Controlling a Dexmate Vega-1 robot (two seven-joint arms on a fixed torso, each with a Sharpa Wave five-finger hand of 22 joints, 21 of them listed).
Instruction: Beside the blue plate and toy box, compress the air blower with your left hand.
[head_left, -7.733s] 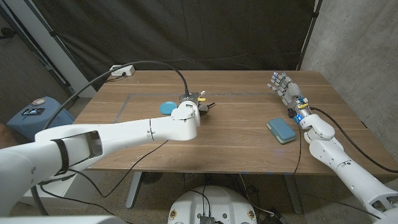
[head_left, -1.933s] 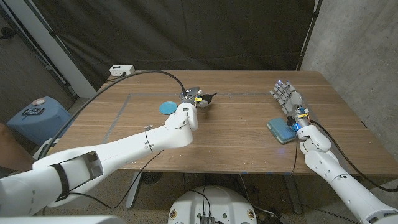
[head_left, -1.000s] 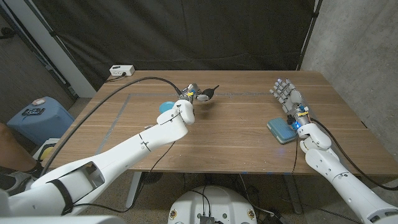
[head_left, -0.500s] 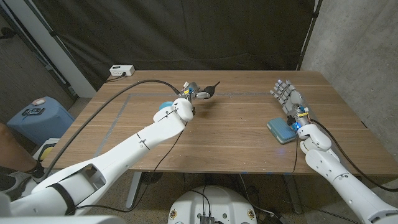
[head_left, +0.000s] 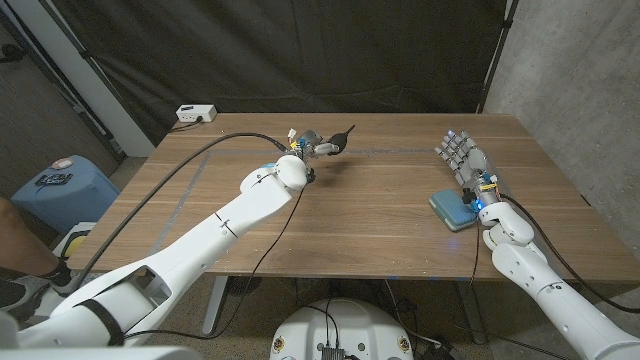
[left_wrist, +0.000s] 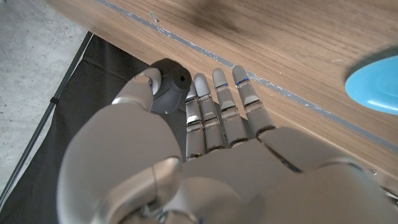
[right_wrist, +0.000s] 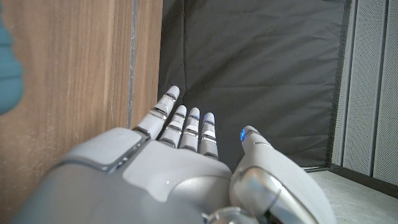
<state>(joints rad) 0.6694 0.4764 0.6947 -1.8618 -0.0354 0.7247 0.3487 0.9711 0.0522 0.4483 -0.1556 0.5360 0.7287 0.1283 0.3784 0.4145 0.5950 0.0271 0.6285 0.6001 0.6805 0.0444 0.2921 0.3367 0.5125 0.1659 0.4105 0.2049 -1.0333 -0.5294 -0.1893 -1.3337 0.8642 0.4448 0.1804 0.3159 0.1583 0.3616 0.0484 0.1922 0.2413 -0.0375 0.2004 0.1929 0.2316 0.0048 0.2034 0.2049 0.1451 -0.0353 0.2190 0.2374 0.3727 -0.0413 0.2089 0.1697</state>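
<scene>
The blue plate (left_wrist: 375, 81) lies on the wooden tabletop (head_left: 380, 200), mostly hidden behind the left arm in the head view. The left hand (head_left: 308, 143) reaches far across and holds the black air blower (head_left: 334, 144) up above the tabletop, its thin tip pointing away. The teal toy box (head_left: 452, 209) lies well apart, just beside the right hand (head_left: 462, 153), which stands open with its fingers apart, holding nothing.

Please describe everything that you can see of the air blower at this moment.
The air blower is a small dark grey bulb, rubber by its look, with a thin pointed nozzle that angles up toward the far edge of the table. The left hand holds it lifted off the wood. In the left wrist view its rounded end sits between the thumb and the fingers. Whether it is squeezed, I cannot tell.
</scene>
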